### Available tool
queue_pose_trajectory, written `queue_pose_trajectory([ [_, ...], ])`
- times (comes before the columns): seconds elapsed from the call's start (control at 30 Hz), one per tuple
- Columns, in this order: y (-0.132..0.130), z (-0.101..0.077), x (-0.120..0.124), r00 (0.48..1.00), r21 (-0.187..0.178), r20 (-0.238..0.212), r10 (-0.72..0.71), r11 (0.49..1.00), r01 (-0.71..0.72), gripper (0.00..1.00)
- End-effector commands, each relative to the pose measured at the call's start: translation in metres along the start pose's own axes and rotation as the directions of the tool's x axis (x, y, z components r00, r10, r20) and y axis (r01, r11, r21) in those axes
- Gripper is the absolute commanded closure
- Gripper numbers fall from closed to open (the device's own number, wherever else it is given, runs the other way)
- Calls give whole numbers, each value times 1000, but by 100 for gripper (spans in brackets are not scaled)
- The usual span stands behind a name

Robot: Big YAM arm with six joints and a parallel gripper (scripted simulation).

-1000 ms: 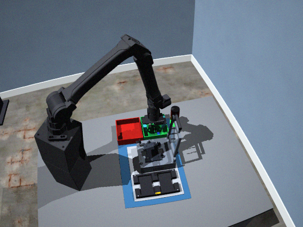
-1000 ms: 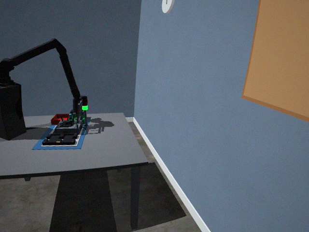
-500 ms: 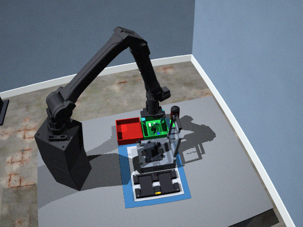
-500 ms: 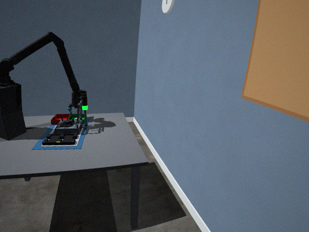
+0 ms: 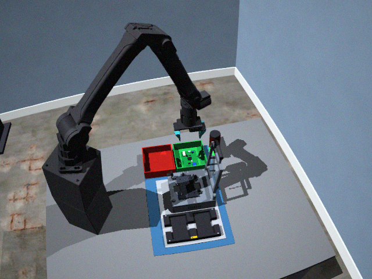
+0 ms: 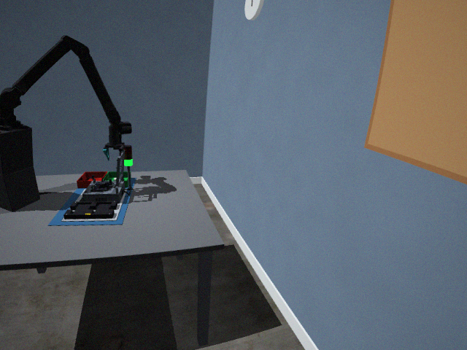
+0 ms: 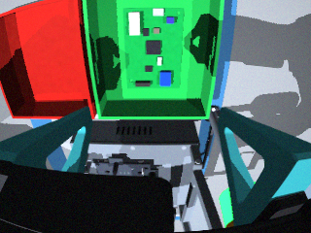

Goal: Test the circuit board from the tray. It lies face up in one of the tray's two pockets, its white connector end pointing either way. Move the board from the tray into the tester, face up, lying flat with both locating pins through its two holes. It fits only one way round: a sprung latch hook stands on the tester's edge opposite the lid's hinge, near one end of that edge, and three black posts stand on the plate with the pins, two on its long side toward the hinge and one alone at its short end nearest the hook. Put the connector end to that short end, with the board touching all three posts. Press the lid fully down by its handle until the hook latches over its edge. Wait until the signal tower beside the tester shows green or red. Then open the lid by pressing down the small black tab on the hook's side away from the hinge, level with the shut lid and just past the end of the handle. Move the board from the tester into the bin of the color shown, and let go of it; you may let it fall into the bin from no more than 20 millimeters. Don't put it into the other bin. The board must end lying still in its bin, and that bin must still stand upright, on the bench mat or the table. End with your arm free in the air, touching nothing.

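Observation:
The green board lies flat and face up on the floor of the green bin, its white connector toward one end. The bin stands upright. My gripper is open and empty, in the air above the green bin and clear of it. The tester holds no board, and its lid stands open. The signal tower shows green. The black tray has both pockets empty.
The red bin stands upright and empty beside the green bin. The raised lid and the tower stand close to the gripper's right in the top view. A blue mat lies under the tester and tray.

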State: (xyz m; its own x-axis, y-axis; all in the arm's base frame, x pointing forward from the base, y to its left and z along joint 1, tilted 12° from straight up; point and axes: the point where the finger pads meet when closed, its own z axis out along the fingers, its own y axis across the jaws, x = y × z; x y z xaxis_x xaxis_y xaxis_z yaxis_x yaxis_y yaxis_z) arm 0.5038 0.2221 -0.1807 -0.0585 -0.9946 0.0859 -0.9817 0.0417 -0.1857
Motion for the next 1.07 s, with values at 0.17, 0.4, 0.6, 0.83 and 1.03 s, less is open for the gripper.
queue_pose_trajectory([
  [0.17, 0, 2, -8, 1000, 2, 3, -8, 1000, 8, 0],
  [0.4, 0, 2, -8, 1000, 2, 3, -8, 1000, 8, 0],
  [0.6, 0, 2, -8, 1000, 2, 3, -8, 1000, 8, 0],
  [0.83, 0, 2, -8, 1000, 2, 3, -8, 1000, 8, 0],
  [1.03, 0, 2, -8, 1000, 2, 3, -8, 1000, 8, 0],
])
